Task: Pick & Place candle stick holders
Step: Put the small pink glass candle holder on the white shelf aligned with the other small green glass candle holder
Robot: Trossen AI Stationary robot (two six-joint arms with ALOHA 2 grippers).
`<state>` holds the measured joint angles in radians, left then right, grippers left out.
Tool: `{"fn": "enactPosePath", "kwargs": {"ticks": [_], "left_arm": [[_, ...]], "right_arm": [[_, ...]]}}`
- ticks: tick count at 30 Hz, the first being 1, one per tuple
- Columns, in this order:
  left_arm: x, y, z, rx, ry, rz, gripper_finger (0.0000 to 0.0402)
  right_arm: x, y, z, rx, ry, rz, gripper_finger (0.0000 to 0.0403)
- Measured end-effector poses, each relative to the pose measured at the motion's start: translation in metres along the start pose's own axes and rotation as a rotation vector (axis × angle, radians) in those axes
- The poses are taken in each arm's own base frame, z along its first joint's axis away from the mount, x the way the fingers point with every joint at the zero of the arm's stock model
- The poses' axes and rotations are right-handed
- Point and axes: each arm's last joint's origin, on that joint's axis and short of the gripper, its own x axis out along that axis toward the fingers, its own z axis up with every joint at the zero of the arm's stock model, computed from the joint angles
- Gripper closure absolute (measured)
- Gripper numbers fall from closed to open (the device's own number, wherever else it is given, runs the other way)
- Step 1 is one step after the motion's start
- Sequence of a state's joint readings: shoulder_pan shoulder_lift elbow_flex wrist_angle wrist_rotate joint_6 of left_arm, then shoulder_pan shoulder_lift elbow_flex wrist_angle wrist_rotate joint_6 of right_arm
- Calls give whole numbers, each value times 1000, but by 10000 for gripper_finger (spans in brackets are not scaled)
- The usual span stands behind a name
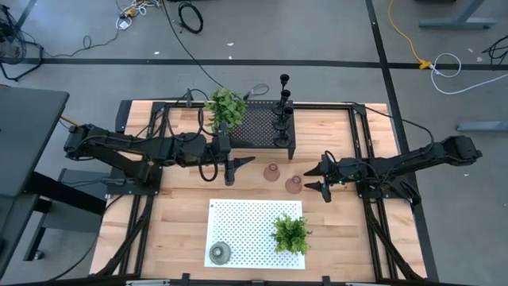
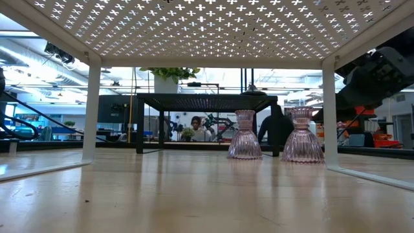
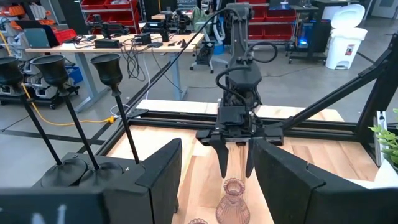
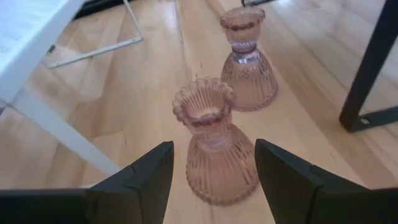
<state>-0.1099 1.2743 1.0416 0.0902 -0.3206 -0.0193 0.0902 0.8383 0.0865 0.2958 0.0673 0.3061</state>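
Note:
Two pink glass holders stand upright on their bases on the wooden table: one and one farther left. My right gripper is open, level, with its fingertips just short of the nearer pink holder, not touching it. My left gripper is open and empty, left of the pink holders. Three slim black holders stand on the black mesh rack. An olive-green holder sits on the white perforated stand.
A leafy plant stands at the mesh rack's left end and another on the white stand. The white stand's leg is close to my right gripper. Bare wood lies between the two racks. People show in the room behind.

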Motion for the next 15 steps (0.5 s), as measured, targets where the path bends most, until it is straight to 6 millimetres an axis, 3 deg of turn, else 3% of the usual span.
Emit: {"fn": "enactPosePath", "kwargs": {"ticks": [15], "left_arm": [[0, 0, -1, 3, 11, 0, 200]], "right_arm": [[16, 6, -5, -50, -13, -24, 179]]}}
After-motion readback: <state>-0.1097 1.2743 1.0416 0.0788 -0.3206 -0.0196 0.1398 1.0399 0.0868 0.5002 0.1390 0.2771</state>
